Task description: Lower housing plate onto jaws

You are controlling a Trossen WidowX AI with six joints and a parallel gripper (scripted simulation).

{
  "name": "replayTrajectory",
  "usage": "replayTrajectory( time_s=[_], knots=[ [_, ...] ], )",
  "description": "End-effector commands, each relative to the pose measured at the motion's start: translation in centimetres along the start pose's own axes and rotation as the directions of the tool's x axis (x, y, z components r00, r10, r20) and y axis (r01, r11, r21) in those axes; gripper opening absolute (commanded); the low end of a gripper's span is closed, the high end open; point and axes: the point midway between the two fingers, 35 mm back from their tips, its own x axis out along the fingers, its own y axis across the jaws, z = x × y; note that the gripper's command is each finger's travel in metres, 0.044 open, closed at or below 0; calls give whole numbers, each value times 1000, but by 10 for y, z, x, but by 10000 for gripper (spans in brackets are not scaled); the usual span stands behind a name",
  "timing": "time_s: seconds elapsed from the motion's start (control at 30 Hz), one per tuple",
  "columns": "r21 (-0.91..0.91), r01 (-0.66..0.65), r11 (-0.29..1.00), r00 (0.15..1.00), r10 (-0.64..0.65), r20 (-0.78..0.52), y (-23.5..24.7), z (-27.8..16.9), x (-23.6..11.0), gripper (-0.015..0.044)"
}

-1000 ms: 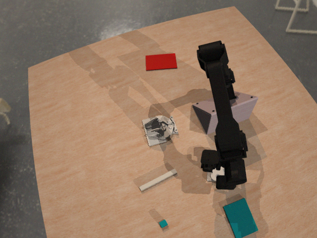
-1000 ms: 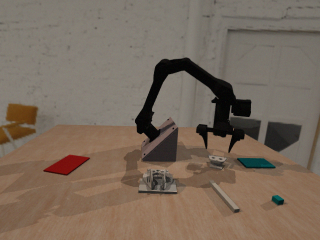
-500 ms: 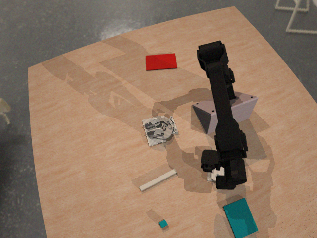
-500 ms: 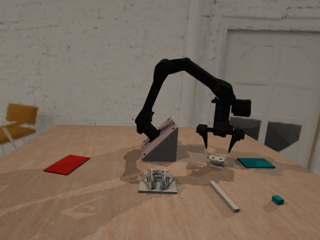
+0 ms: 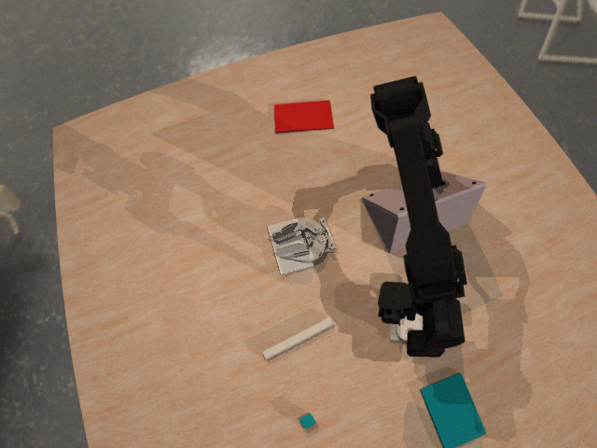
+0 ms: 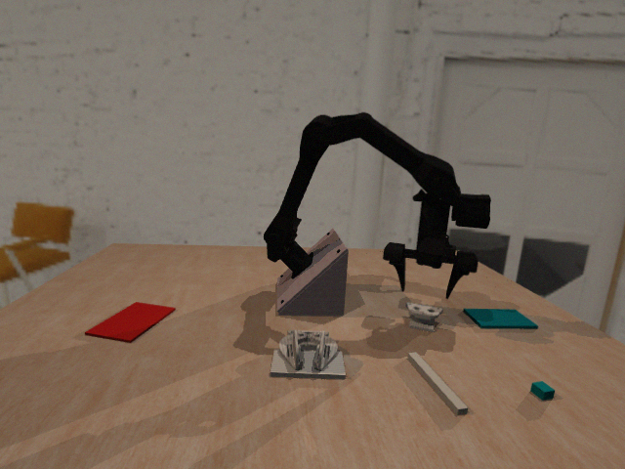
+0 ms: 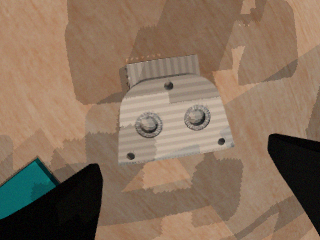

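The pale ribbed housing plate (image 5: 412, 328) (image 6: 425, 309) (image 7: 175, 145) rests on a small ribbed stand (image 6: 423, 325) (image 7: 165, 68). In the wrist view its face shows two round sockets and three small holes. My gripper (image 6: 425, 294) (image 7: 188, 159) is open and empty, pointing down above the plate, with one finger out to each side. The grey base (image 5: 289, 268) (image 6: 281, 367) stands apart from it, carrying the two upright jaws and a rounded wall. The jaw stubs are too small to make out. The arm partly hides the plate in the top view.
The arm's wedge-shaped mount (image 5: 452, 214) (image 6: 317, 297) stands behind the base. A red plate (image 5: 303, 117) (image 6: 131, 321), a teal plate (image 5: 451, 410) (image 6: 499, 319) (image 7: 25, 187), a pale bar (image 5: 298, 339) (image 6: 437, 383) and a small teal block (image 5: 307, 421) (image 6: 542, 390) lie on the table.
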Motion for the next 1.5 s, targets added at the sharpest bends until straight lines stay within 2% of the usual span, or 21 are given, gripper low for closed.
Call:
replayTrajectory(
  time_s=[0.0,1.13,1.47],
  knots=[
    [-3,1,1000,1000,-1,4,0,0,1,440],
    [-2,1,1000,1000,-1,5,3,2,51,440],
    [-2,1,1000,1000,-1,5,2,2,52,440]
  ],
)
